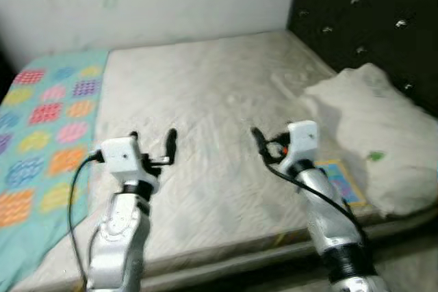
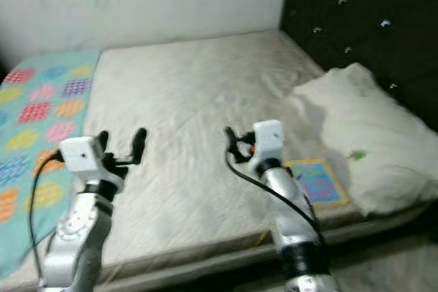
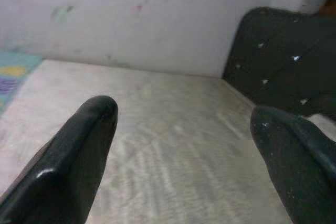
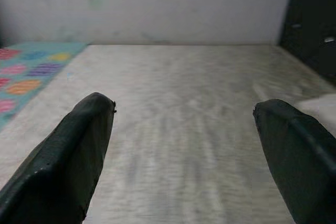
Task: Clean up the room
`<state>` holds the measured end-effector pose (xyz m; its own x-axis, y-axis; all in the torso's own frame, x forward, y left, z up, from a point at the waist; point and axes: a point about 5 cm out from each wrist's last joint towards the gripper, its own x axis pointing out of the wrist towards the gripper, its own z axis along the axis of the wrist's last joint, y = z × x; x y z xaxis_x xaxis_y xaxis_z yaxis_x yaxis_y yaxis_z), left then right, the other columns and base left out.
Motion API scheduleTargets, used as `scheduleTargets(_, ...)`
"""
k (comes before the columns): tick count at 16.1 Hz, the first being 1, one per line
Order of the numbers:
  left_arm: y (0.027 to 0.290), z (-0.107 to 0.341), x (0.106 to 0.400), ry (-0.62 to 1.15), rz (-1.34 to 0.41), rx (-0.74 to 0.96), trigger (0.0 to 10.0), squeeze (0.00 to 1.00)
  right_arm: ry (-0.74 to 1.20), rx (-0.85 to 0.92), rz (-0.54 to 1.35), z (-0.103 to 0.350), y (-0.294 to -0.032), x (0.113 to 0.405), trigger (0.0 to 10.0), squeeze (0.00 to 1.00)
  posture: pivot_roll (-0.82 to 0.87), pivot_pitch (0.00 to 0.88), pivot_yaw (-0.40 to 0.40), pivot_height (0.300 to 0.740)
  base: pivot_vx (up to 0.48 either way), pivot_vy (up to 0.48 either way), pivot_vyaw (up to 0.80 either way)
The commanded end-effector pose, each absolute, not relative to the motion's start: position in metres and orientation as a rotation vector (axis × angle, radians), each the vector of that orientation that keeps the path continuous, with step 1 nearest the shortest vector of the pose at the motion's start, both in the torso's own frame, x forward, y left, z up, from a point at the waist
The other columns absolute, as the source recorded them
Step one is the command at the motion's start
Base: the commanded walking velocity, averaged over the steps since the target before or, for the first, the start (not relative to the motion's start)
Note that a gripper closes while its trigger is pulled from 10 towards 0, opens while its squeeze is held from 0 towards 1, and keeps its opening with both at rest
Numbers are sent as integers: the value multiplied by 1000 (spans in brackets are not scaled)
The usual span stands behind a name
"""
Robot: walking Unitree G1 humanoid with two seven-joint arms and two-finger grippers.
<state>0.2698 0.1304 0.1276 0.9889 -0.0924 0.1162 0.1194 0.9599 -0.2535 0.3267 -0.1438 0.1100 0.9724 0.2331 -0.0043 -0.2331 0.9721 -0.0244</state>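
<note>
Both my left hand [image 1: 152,143] and right hand [image 1: 268,143] hover released over the bed [image 1: 205,100]; I should reach right for the pillow [image 1: 373,128] squarely.

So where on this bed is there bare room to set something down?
The bare mattress middle is free, between the patterned blanket and the pillow, ahead of both open grippers. The near right corner is crowded: the pillow and a small colourful mat.

Bare mattress [image 1: 205,100] lies open ahead; pillow [image 1: 376,135] blocks the right side
</note>
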Motion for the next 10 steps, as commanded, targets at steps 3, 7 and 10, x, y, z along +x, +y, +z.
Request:
scheduleTargets(3,132,122,271,-59,-63,-278,10000,0,-11,-20,238,113,-141,328,10000,0,-134,0,33,740,121,0,0)
scheduleTargets(7,132,122,272,-60,-59,-291,10000,0,-10,-25,238,113,-142,329,10000,0,-134,0,32,740,0,0,0)
scheduleTargets(10,133,123,273,-67,-60,-296,10000,0,-11,-25,238,113,-142,329,10000,0,-134,0,31,740,0,365,0)
